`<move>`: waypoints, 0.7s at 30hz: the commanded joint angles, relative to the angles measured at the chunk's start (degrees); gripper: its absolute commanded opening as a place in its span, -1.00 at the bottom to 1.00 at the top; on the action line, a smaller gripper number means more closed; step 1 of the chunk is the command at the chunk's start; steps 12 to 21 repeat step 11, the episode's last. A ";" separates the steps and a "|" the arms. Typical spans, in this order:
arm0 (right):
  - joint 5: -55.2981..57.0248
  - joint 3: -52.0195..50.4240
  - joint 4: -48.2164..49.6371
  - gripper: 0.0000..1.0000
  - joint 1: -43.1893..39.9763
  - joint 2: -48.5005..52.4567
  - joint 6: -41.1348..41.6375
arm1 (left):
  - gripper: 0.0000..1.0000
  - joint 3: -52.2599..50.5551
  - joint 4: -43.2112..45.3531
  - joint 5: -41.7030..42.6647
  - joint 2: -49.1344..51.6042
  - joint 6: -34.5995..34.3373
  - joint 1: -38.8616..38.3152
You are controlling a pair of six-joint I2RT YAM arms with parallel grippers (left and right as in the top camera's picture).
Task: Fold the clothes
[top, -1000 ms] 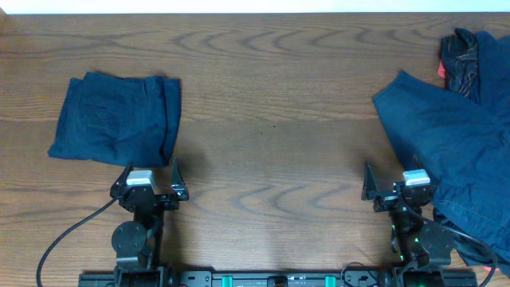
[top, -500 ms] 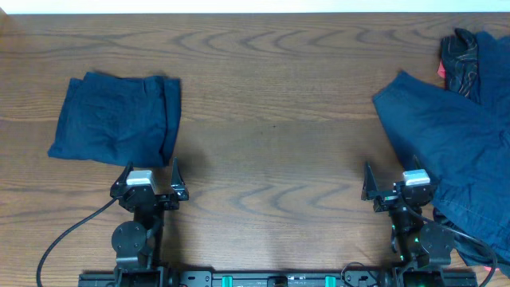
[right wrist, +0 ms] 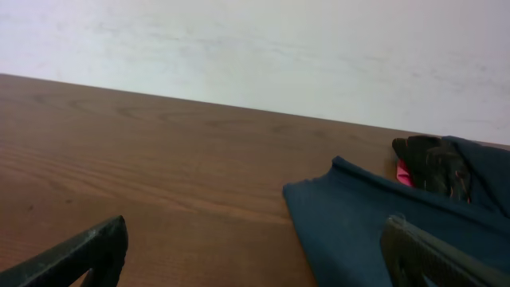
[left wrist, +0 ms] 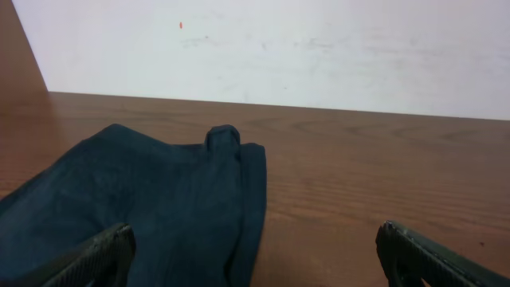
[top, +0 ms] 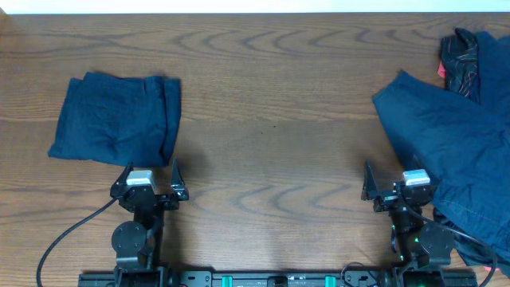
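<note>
Overhead: folded clothes (top: 115, 119), unfolded heap (top: 454, 151); left wrist: folded only; left pincer (top: 151, 170), right pincer (top: 396, 172) spread, empty.

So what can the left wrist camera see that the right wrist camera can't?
Only the left wrist camera sees the folded navy garment. Only the right wrist camera sees the unfolded navy garment and a dark crumpled cloth with a bit of pink beside it. Both see the brown wooden table and the white wall. Each also sees its own gripper, the left gripper and the right gripper, open and holding nothing.
</note>
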 commanded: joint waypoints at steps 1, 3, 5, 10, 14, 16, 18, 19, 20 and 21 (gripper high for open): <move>0.31 -0.20 -0.07 0.99 0.52 -0.37 -0.74 | 0.96 -0.46 -2.71 -0.07 -0.37 0.50 -0.31; 0.31 -0.20 -0.07 0.98 0.52 -0.37 -0.74 | 0.96 -0.46 -2.69 -0.07 -0.37 0.50 -0.31; 0.31 -0.20 -0.07 0.99 0.52 -0.37 -0.74 | 0.96 -0.46 -2.69 -0.07 -0.37 0.50 -0.31; 0.31 -0.20 -0.07 0.99 0.52 -0.37 -0.74 | 0.96 -0.46 -2.69 -0.07 -0.37 0.50 -0.31; 0.31 -0.20 -0.07 0.99 0.52 -0.37 -0.74 | 0.96 -0.46 -2.71 -0.07 -0.37 0.50 -0.31; 0.31 -0.20 -0.07 0.99 0.52 -0.37 -0.74 | 0.96 -0.46 -2.71 -0.07 -0.37 0.50 -0.31; 0.31 -0.20 -0.07 0.99 0.52 -0.37 -0.74 | 0.96 -0.46 -2.71 -0.07 -0.37 0.50 -0.31; 0.31 -0.20 -0.07 0.99 0.52 -0.37 -0.74 | 0.96 -0.46 -2.71 -0.07 -0.37 0.50 -0.31; 0.31 -0.20 -0.07 0.99 0.52 -0.37 -0.74 | 0.96 -0.46 -2.71 -0.07 -0.37 0.50 -0.31; 0.31 -0.20 -0.07 0.99 0.52 -0.37 -0.74 | 0.96 -0.46 -2.71 -0.07 -0.37 0.50 -0.31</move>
